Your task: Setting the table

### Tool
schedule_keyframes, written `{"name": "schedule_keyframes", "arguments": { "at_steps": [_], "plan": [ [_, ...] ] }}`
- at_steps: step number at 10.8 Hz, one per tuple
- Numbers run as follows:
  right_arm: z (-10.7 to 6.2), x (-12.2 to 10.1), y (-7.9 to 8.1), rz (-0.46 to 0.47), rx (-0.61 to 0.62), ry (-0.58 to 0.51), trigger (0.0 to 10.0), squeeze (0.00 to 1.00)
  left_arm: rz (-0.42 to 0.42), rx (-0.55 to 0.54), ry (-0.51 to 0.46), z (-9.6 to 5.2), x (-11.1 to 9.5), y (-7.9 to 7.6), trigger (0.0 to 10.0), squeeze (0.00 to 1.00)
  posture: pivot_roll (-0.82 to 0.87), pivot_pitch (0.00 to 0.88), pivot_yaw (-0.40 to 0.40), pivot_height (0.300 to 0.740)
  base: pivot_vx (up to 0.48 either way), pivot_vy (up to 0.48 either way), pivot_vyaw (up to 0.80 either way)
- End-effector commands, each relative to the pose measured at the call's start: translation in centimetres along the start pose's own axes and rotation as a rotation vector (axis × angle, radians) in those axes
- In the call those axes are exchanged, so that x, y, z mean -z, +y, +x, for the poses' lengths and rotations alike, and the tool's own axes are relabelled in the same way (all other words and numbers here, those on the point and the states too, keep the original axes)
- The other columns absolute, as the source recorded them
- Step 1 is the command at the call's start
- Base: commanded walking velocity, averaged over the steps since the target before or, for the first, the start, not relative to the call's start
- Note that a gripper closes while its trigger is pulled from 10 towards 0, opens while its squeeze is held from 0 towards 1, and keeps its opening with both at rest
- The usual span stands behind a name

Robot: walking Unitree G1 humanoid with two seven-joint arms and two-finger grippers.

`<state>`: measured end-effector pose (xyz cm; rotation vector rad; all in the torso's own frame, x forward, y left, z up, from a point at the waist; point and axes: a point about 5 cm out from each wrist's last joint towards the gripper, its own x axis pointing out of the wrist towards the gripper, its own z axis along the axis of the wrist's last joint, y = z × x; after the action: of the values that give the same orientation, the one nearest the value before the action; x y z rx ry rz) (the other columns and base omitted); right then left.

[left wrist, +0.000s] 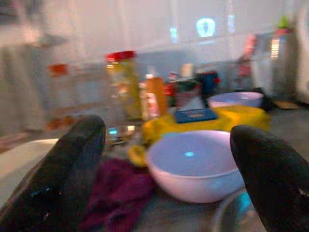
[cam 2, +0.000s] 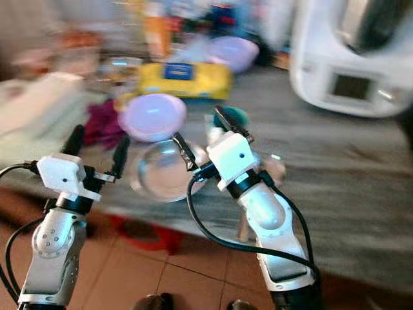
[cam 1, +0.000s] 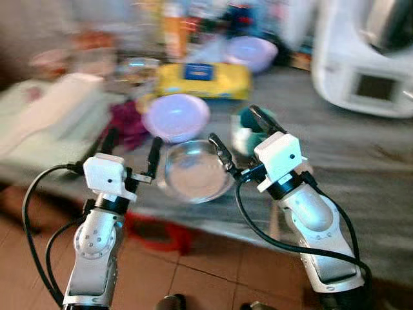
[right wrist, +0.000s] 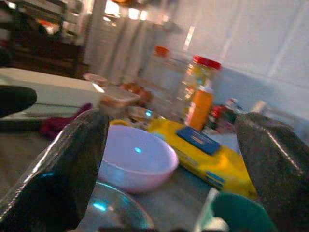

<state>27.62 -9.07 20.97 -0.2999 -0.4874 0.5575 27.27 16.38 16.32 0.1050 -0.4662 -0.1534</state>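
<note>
Left end effector (cam 1: 132, 152) and right end effector (cam 1: 239, 134) both hover with fingers spread wide, empty, flanking the clear glass bowl (cam 1: 195, 171) at the near edge of the surface (cam 1: 361, 187). Behind it sits a lilac bowl (cam 1: 175, 117) (views blurred), then a yellow packet (cam 1: 203, 81).

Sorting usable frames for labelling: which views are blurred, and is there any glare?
Both eye views are motion-smeared, worst on the far clutter and the white appliance; left wrist view is soft, with a glint on the lavender bowl; right wrist view blurs its near black fingers, and the glass bowl catches highlights.
</note>
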Motion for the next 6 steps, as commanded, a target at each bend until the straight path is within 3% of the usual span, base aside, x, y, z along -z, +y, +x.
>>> {"name": "schedule_keyframes", "arguments": {
  "at_steps": [1, 2, 3, 4, 6],
  "plan": [
    [0.12, -0.69, 0.32, -0.02, -0.022, -0.032, 10.0, 0.71, 0.028, -0.045, 0.008, 0.01, -0.02, 0.68, 10.0, 0.0, -0.08, 0.124, 0.056, 0.74, 0.0, 0.0, 0.8],
    [0.3, -0.77, 0.42, -0.026, -0.028, -0.038, 10.0, 0.51, 0.054, -0.092, 0.019, 0.07, 0.09, 1.31, 10.0, 0.0, -0.07, 0.121, 0.052, 0.74, 0.0, 0.0, 0.8],
    [0.44, -0.82, 0.61, -0.027, -0.035, -0.042, 10.0, 0.42, 0.052, -0.094, 0.021, 0.12, 0.1, 1.31, 10.0, 0.0, -0.07, 0.121, 0.052, 0.74, 0.0, 0.0, 0.8],
    [0.56, -0.76, 0.77, -0.028, -0.044, -0.044, 10.0, 0.36, 0.065, -0.105, 0.022, 0.21, 0.18, 1.24, 10.0, 0.0, -0.07, 0.108, 0.044, 0.74, 0.0, 0.0, 0.8],
    [0.56, -0.3, 0.64, 0.003, -0.029, -0.026, 10.0, 0.36, 0.117, -0.163, 0.07, 0.15, 0.93, 1.56, 10.0, 0.0, -0.06, 0.11, 0.044, 0.74, 0.0, 0.0, 0.8]
  ]
}}
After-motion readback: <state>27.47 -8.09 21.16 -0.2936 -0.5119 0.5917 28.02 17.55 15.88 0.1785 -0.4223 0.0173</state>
